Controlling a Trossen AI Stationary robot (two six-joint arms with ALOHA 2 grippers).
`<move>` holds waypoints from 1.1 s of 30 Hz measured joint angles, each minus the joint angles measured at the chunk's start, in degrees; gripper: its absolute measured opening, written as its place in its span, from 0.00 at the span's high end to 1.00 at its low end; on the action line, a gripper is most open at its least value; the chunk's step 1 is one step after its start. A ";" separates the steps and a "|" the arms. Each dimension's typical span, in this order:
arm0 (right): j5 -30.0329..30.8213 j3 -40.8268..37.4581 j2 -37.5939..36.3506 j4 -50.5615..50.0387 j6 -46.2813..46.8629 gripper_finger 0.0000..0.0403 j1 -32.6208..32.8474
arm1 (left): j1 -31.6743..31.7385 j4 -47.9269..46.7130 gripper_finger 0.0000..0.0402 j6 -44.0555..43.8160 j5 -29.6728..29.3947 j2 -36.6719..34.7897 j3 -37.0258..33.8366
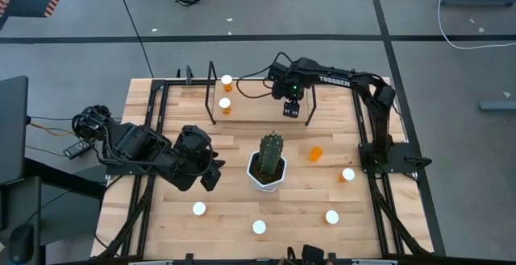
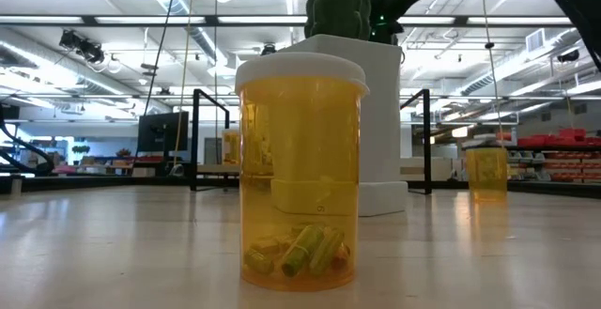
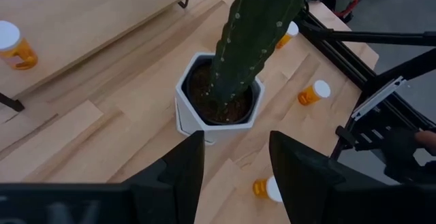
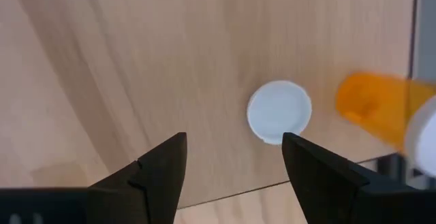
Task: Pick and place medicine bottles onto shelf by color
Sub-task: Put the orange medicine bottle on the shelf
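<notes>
The shelf (image 1: pixel 258 104) stands at the table's far middle. Two orange bottles with white caps (image 1: pixel 226 80) (image 1: pixel 225 105) stand on its left end. My right gripper (image 1: pixel 292 112) hangs open and empty over its right end. Its wrist view shows a white cap (image 4: pixel 279 112) on wood just beyond the open fingers (image 4: pixel 231 163), and another orange bottle (image 4: pixel 378 115) beside it. My left gripper (image 1: pixel 216 172) is open and empty, left of the cactus pot (image 1: pixel 267 171). Several more bottles are on the table (image 1: pixel 314 153) (image 1: pixel 347 175) (image 1: pixel 199 209).
The green cactus in its white pot (image 3: pixel 218 108) stands mid-table, right in front of my left gripper (image 3: pixel 235 159). Bottles (image 1: pixel 259 227) (image 1: pixel 331 217) stand near the table's near edge; one (image 2: pixel 300 168) fills the low view. Black frame rails run along both table sides.
</notes>
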 joint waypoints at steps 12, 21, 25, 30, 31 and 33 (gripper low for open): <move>-4.80 -0.02 1.48 2.11 10.85 0.38 -2.76 | 0.00 0.00 0.57 0.00 0.00 0.00 0.00; -5.20 -0.02 1.48 3.81 19.05 0.38 -4.84 | 0.00 0.00 0.57 0.04 0.00 0.00 0.00; -5.24 -1.41 1.46 5.12 21.52 0.38 -4.88 | 0.00 -0.01 0.57 0.04 0.00 0.00 0.00; -6.29 -4.66 1.46 6.05 23.14 0.39 -4.84 | 0.00 -0.02 0.57 0.04 0.01 0.00 0.00; -6.29 -5.26 1.46 6.47 23.27 0.39 -4.81 | 0.00 -0.01 0.57 0.04 0.01 0.00 0.00; -6.29 -6.25 1.46 7.02 23.50 0.39 -4.73 | 0.00 -0.02 0.57 0.04 0.01 0.00 0.00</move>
